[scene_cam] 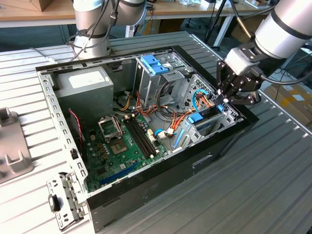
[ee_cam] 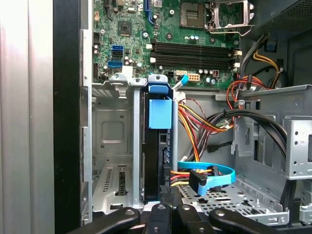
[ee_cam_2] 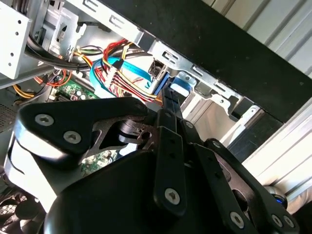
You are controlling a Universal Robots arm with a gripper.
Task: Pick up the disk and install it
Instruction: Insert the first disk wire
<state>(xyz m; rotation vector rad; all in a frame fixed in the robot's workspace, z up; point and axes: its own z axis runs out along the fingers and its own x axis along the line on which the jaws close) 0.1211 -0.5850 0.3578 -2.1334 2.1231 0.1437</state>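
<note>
The arm is reaching in over the open computer case (scene_cam: 146,204) from the exterior view's right, and its gripper (scene_cam: 225,99) is hanging at the case's front corner, right above the bay where the drives go; the black linkages are spreading out around it like a claw.

The disk (ee_cam: 155,161) is sitting on edge in a slot of the lower drive bay (ee_cam: 112,161), its light-blue frame (ee_cam: 160,113) showing at the end facing the motherboard (ee_cam: 161,34); in the first wrist view the gripper's fingertips (ee_cam: 165,195) are drawn in narrow at the disk's other end, and they seem to be pinching or pressing that edge, though I cannot be certain whether they are gripping it or only touching it; in the second wrist view the long black finger (ee_cam_2: 169,146) is pointing straight down toward the blue piece in the bay.

Judging by this, the picking-up is done and the disk is already well into its slot; what looks left is the last seating and letting go, since the gripper is at the disk; the neighbouring slot beside it is standing bare; a blue data cable (ee_cam: 209,176) and a bundle of coloured power wires (ee_cam: 200,122) are lying just beside the disk.
</note>
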